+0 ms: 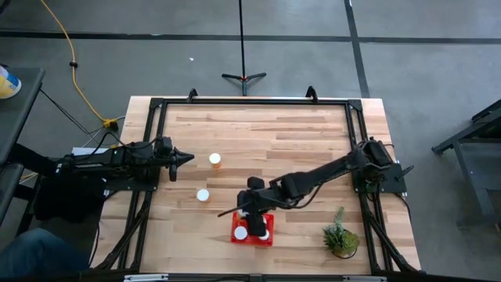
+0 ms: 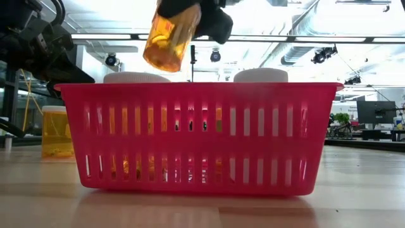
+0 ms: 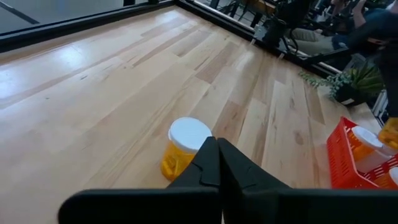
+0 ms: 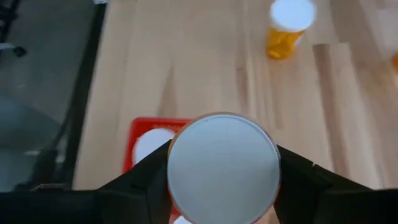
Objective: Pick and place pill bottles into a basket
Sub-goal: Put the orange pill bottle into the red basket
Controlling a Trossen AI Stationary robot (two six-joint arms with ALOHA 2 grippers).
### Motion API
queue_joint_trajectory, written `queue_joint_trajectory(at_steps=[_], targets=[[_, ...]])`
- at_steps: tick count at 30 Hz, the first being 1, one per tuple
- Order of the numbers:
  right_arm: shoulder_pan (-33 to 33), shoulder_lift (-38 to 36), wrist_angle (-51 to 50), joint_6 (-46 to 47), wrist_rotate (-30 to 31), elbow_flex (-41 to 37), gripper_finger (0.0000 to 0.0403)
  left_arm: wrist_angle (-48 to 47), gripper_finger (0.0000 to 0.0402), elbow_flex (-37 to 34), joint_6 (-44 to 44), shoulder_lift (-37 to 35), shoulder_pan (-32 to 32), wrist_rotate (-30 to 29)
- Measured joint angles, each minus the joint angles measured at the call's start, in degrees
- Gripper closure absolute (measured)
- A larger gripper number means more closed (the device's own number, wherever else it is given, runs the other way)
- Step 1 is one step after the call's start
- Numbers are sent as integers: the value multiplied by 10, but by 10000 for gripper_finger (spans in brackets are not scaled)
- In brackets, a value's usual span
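Note:
The red mesh basket stands near the table's near edge, and the white caps of two pill bottles stick up over its rim. Above it, my right gripper is shut on another pill bottle, amber with a white cap. Two more pill bottles stand upright on the wood to the basket's far left. At the table's left side, my left gripper is shut and holds nothing; the farther loose bottle stands just beyond its fingertips. My right gripper pinches the pill bottle at its cap end, one finger on each side. The fingers slant down from the table's right side. The bottle hangs tilted below them, its amber bottom lowest, clear of the basket's rim.
A small green potted plant stands at the table's near right, beside the basket. A black frame runs around the tabletop. Bare wood lies across the table's far half.

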Motion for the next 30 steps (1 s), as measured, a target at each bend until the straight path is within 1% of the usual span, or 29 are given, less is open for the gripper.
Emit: queue_joint_trajectory(at_steps=[4, 8, 10, 12, 15, 16, 18, 20, 22, 24, 26, 28, 30], targets=[[-2, 2, 4, 1, 16, 0, 193, 0, 376, 0, 1, 0, 0, -1], [-1, 2, 5, 1, 7, 0, 207, 0, 344, 0, -3, 0, 0, -1], [-1, 2, 5, 1, 3, 0, 208, 0, 340, 0, -5, 0, 0, -1], [-1, 4, 6, 2, 5, 0, 207, 0, 349, 0, -5, 0, 0, -1], [-1, 6, 5, 3, 7, -1, 194, 0, 376, 0, -4, 0, 0, -1], [-1, 6, 5, 3, 8, -1, 190, 0, 379, 0, -2, 0, 0, -1], [-1, 6, 6, 4, 8, -1, 189, 0, 379, 0, 2, 0, 0, 1], [1, 6, 5, 5, 7, -1, 197, 0, 378, 0, 2, 0, 0, 2], [4, 6, 6, 14, 4, -1, 208, 0, 366, 0, 1, 0, 0, 2], [10, 6, 6, 17, 0, -1, 208, 0, 348, 0, -6, 0, 0, 2], [19, 6, 6, 17, 8, -1, 208, 0, 342, 0, -8, 0, 0, 2], [25, 6, 6, 17, 23, -1, 205, 0, 349, 0, -9, 0, 0, 2], [29, 6, 5, 17, 34, -1, 192, 0, 367, 0, -8, 0, 0, 2]])
